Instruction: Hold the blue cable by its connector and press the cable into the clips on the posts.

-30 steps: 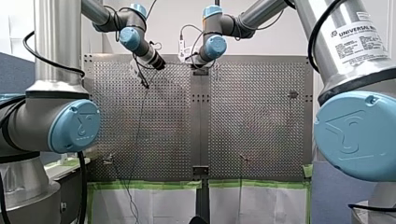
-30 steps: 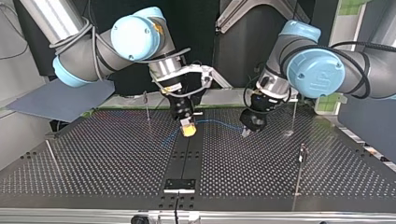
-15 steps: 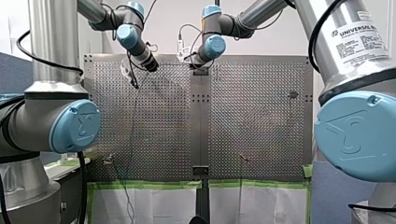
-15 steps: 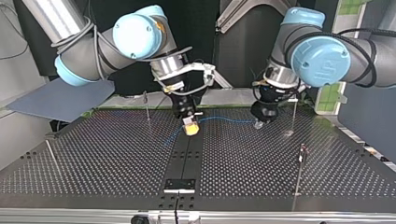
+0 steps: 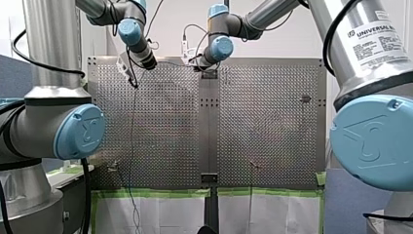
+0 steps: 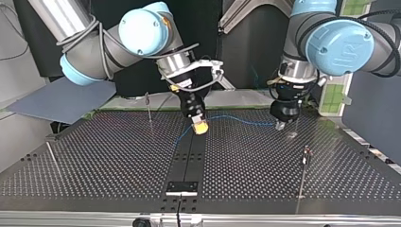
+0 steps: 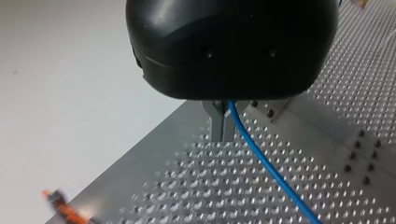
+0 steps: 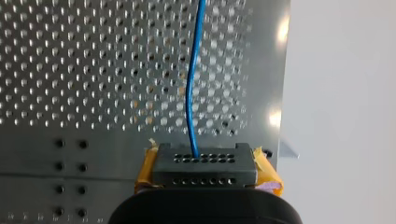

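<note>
The blue cable stretches just above the perforated table between my two grippers. My left gripper, at the top view's right, has its metal fingers shut on the cable. It hovers some way from a thin post. My right gripper, with yellow pads, is shut on the black connector near the table's centre strip. The cable leaves the connector straight ahead. A loose length of cable trails from the right gripper.
More thin posts stand on the table: one with a clip at the top view's right, one at the back left, one at the far left. An orange clip shows beside the plate's edge in the left wrist view.
My left gripper has carried the cable toward the top view's right, but not up to the post there. The right gripper with the connector has shifted slightly the same way. The cable now lies straighter.
</note>
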You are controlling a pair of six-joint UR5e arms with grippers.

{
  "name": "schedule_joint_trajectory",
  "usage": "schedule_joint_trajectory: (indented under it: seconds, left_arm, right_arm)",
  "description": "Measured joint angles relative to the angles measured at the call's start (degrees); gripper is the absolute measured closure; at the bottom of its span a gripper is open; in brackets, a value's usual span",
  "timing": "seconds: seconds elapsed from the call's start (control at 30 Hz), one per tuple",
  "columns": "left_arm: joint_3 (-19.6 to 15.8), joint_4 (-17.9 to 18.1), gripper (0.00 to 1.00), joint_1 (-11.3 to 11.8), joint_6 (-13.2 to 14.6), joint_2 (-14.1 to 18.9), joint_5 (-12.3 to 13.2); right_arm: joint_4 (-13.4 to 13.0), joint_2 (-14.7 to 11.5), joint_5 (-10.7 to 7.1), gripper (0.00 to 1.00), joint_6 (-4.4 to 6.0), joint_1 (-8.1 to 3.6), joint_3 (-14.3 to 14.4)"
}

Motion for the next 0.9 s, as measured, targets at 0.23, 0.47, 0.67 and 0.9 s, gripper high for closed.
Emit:
schedule_joint_trajectory:
  seconds: [0.23,0.47,0.67,0.9]
  left_arm:
    - [-0.3,-0.19,1.0,0.59,0.46,0.54,-3.61]
    - [-0.32,-0.41,1.0,1.56,0.89,0.98,-7.05]
    - [-0.33,-0.33,1.0,2.45,1.21,1.0,-9.55]
    - [-0.33,0.4,1.0,3.67,1.22,1.01,-10.05]
  right_arm:
    - [-0.2,-0.02,-1.73,1.0,-0.37,0.5,-0.11]
    - [-0.3,-0.02,-3.34,1.0,0.1,0.46,-0.65]
    - [-0.33,-0.01,-4.04,1.0,0.38,0.33,-1.07]
    - [-0.79,0.01,-5.01,1.0,1.11,0.09,-1.11]
